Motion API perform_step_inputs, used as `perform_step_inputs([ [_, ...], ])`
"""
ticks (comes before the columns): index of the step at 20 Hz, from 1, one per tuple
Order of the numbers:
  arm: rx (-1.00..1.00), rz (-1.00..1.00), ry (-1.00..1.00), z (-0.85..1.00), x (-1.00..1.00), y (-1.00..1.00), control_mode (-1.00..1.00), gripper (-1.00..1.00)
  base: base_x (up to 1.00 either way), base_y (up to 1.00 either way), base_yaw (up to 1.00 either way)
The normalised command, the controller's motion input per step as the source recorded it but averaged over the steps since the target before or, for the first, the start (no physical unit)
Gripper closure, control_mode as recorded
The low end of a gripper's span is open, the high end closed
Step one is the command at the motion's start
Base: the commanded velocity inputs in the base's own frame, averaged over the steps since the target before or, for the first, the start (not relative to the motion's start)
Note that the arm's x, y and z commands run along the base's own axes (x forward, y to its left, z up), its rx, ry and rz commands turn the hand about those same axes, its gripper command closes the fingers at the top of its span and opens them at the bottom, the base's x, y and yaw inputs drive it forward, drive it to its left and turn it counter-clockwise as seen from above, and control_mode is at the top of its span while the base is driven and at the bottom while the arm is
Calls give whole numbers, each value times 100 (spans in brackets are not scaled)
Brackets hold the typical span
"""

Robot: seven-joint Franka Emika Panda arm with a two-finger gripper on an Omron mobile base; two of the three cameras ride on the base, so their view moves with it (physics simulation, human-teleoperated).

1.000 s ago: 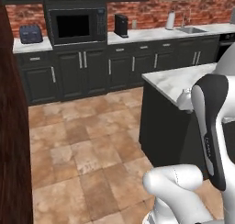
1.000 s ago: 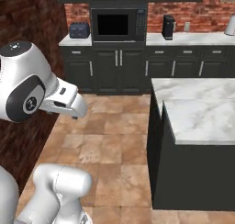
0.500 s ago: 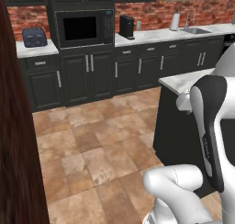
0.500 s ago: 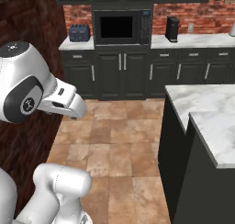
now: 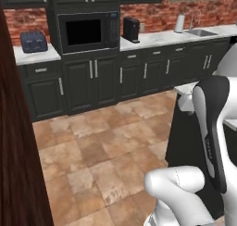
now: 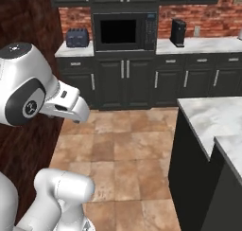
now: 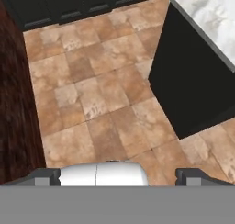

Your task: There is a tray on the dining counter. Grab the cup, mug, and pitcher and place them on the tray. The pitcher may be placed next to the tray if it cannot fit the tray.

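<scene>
1 corner of the dining counter (image 6: 212, 119) juts in at right, marble top bare on the part seen. Gripper (image 7: 118, 175) hangs over floor tiles (image 7: 92, 94), fingers spread wide, empty, likely carried ready while the base travels. Microwave (image 6: 124, 32) on the far wall.

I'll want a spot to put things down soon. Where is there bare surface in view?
The marble island top is bare across its visible corner. The wall counter is free between the coffee maker and the paper towels. The toaster takes up much of the short stretch left of the microwave.
</scene>
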Motion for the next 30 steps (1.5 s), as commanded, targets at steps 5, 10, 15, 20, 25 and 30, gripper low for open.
perform_step_inputs([
  [5, 0, 0, 0, 0, 0, 0, 100, -100, 66, 51, -11],
  [10, 0, 0, 0, 0, 0, 0, 100, -100, 73, 52, -14],
  [15, 0, 0, 0, 0, 0, 0, 100, -100, 61, 55, -17],
  [20, 0, 0, 0, 0, 0, 0, 100, -100, 57, 50, -15],
  [25, 0, 0, 0, 0, 0, 0, 100, -100, 43, 49, -16],
  [30, 0, 0, 0, 0, 0, 0, 100, -100, 34, 56, -17],
])
